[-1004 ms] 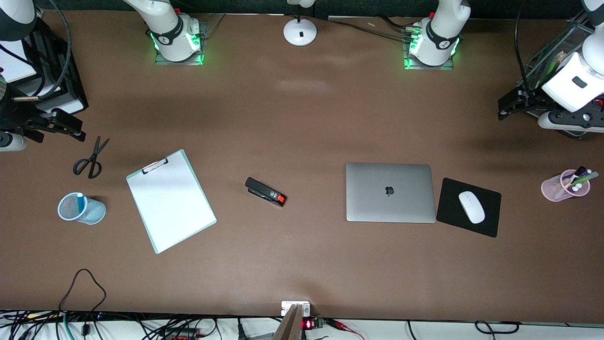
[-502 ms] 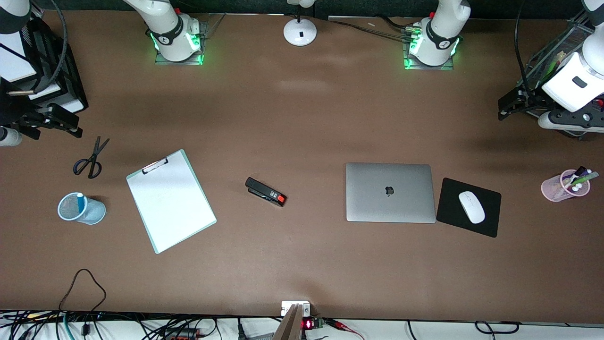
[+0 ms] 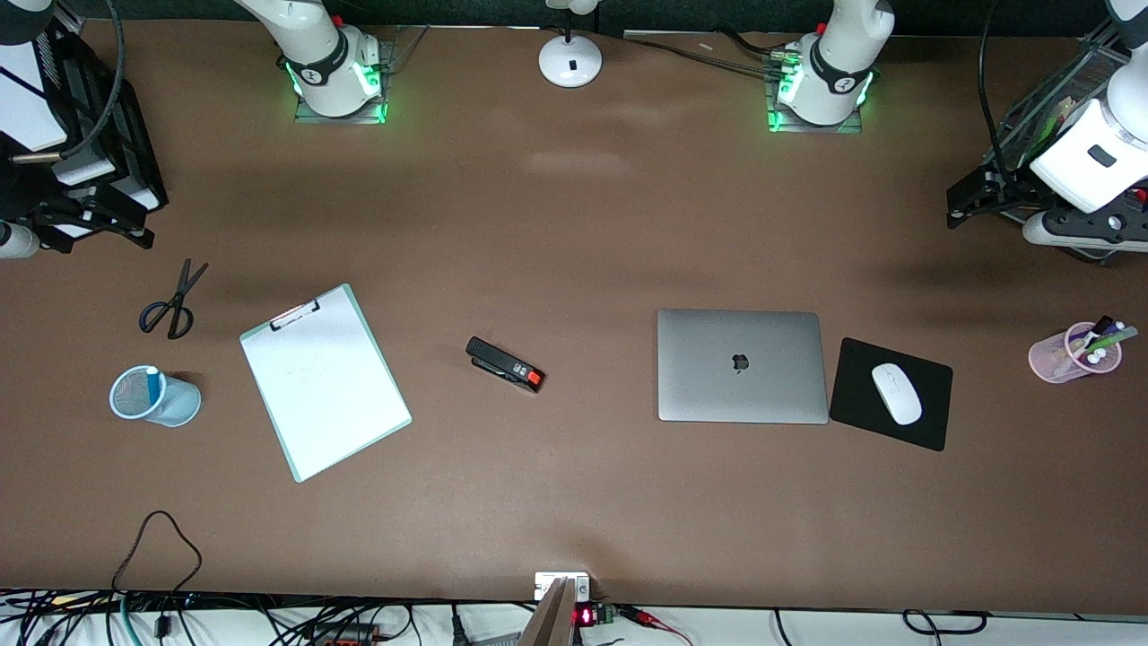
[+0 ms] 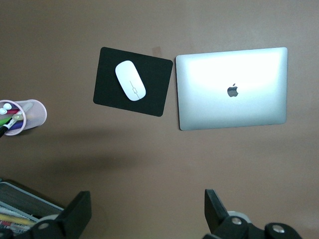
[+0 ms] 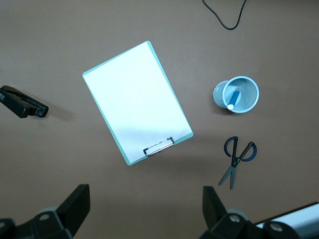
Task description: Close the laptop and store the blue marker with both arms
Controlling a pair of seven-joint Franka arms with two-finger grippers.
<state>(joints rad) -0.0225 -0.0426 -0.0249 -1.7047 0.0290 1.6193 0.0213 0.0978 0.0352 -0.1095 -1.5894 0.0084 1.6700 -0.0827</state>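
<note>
The silver laptop (image 3: pixel 740 365) lies shut on the table, its lid with the apple logo facing up (image 4: pixel 232 88). Its mousepad is beside it, toward the left arm's end. The blue marker (image 5: pixel 233 98) stands in a light-blue mesh cup (image 3: pixel 154 396) near the right arm's end, white cap up. My left gripper (image 4: pixel 148 214) hangs open and empty over bare table by the left arm's end, well apart from the laptop. High by the right arm's end, my right gripper (image 5: pixel 146 211) also stands open with nothing in it.
A black mousepad (image 3: pixel 891 394) carries a white mouse (image 3: pixel 896 393). A pink cup (image 3: pixel 1073 353) holds mixed markers. A clipboard (image 3: pixel 325 381), scissors (image 3: pixel 172 301) and a black stapler (image 3: pixel 505 364) lie on the table. A lamp base (image 3: pixel 570 61) stands between the arms' bases.
My right gripper has drifted a little toward the black rack at its end of the table. The left arm and everything on the table have stayed put.
</note>
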